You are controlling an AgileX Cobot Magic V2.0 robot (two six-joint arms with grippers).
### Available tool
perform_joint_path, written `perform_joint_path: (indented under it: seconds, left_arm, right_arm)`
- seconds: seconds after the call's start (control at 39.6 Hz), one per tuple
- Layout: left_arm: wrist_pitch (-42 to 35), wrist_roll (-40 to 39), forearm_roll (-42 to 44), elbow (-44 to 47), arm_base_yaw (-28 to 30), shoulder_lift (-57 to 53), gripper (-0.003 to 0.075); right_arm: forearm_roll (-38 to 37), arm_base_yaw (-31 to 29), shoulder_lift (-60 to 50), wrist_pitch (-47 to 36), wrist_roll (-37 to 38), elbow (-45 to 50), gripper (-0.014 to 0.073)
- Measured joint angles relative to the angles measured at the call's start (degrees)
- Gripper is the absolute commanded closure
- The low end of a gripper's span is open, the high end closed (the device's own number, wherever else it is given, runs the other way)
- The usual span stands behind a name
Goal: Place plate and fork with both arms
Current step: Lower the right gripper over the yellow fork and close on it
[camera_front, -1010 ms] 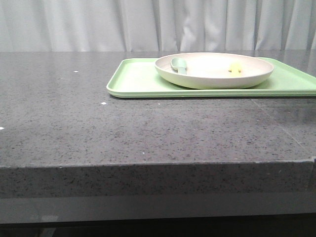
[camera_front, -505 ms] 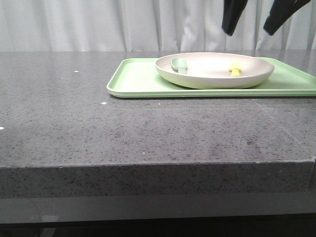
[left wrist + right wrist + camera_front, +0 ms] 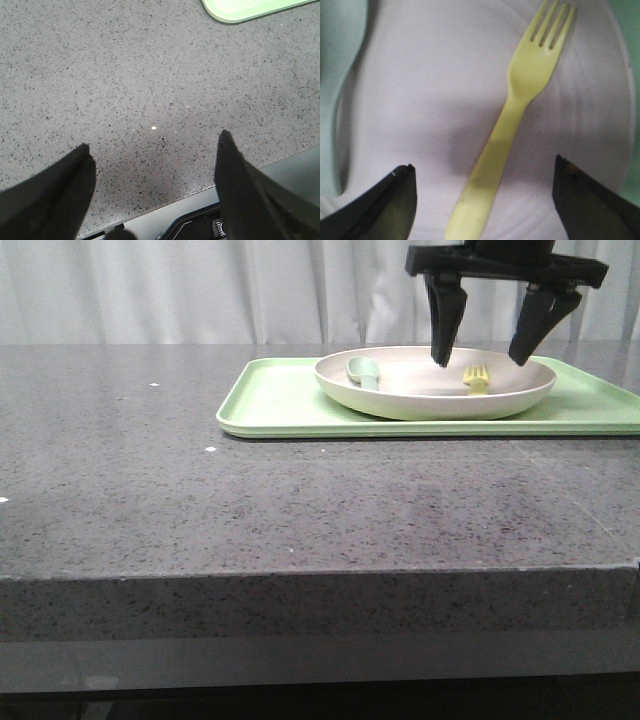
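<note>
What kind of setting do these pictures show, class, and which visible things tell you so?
Probably a staged test bench, not a real dining room: a speckled dark grey stone-look tabletop, a plain pale pleated curtain behind it, and a black robot tool hovering open over the round cream plate.

The right gripper (image 3: 479, 362) hangs at the far right, fingers pointing down and spread wide (nothing between them); the left gripper (image 3: 155, 160) is likewise spread.
</note>
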Motion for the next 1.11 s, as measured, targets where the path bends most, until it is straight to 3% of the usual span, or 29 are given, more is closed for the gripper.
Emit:
perform_joint_path:
  seconds: [0.63, 0.86, 1.11]
  left_arm:
    - [0.0, 0.0, 0.1, 0.0, 0.0, 0.0, 0.0229]
    - [0.0, 0.0, 0.1, 0.0, 0.0, 0.0, 0.0229]
    - [0.0, 0.0, 0.1, 0.0, 0.0, 0.0, 0.0229]
  right_arm:
    - [0.0, -0.7, 4.0, 0.2, 0.2, -1.3, 0.0020]
    - [-0.2, -0.7, 4.0, 0.2, 0.2, -1.3, 0.0189]
    - [0.2, -0.7, 4.1, 0.1, 0.1, -1.3, 0.0301]
